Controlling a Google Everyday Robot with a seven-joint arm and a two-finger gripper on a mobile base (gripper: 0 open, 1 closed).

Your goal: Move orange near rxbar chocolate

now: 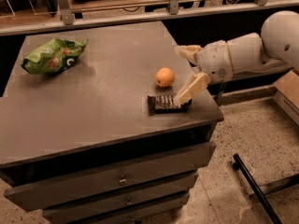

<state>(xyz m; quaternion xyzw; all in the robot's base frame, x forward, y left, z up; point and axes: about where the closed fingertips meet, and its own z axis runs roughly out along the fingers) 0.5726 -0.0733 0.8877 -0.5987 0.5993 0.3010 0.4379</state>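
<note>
Arm pose: I see one white arm (pixel 247 55) entering from the 3 o'clock edge. It reaches roughly level across the right corner of the cabinet top (pixel 93 111). Its rounded joint sits at the far right edge, and the forearm narrows toward the wrist.

End effector: the gripper (pixel 181 73) hangs over the right part of the top, at 3 o'clock from the orange (pixel 165 77). Its two fingers are spread wide and grip nothing. The upper finger (pixel 188 51) points toward 9 o'clock. The lower finger (pixel 192 87) slants down toward 7 o'clock. Its tip overlaps the right end of the rxbar chocolate (pixel 163 103), and I cannot tell whether they touch.

Task items: the orange rests on the top, just outside the mouth of the spread fingers and apart from both. The rxbar chocolate lies flat near the front edge, at 6 o'clock from the orange. The two are close together, with a narrow strip of bare top between them.

Count:
- One orange.
- One dark bar.
- One green snack bag (pixel 53 56), well apart at 10 o'clock from the orange, near the back left corner.
- One arm.
- One gripper with two fingers.
- Three drawer fronts (pixel 121 171), stacked below the top.
- One black rod (pixel 254 185) on the floor at 4 o'clock.
</note>
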